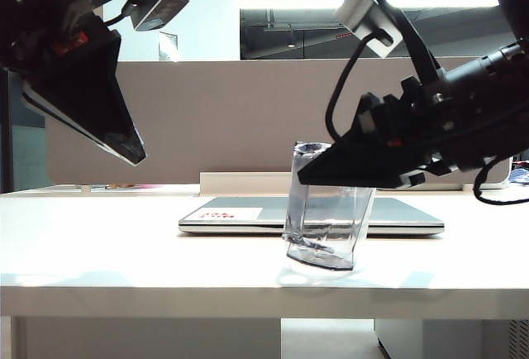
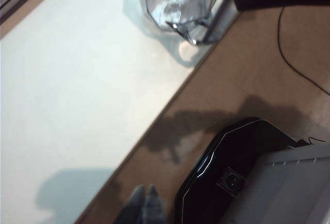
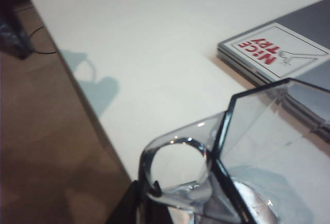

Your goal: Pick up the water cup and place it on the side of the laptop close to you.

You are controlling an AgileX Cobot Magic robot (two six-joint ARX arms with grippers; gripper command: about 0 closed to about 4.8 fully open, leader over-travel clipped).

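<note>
The right gripper [image 1: 318, 179] has its fingers clamped on the water cup [image 1: 324, 214], gripping the handle near the rim. In the exterior view the cup hangs tilted below the fingers, its faceted base just above or barely touching the desk [image 1: 124, 260]; contact cannot be confirmed. The right wrist view shows the rim and the angular handle [image 3: 178, 170] directly at the fingers.

The laptop [image 1: 248, 214] lies closed and flat on the desk, behind the fingers and the cup as the exterior view sees them. Its white-and-red sticker [image 3: 278, 51] is visible beyond the cup in the right wrist view.

The left gripper [image 1: 132, 152] hangs in the air well apart from the cup, fingers together, holding nothing.

Status: pickup is complete. The cup is already on the near side of the laptop. Remaining, by judgement: set the cup upright on the desk, open the fingers, withdraw.
</note>
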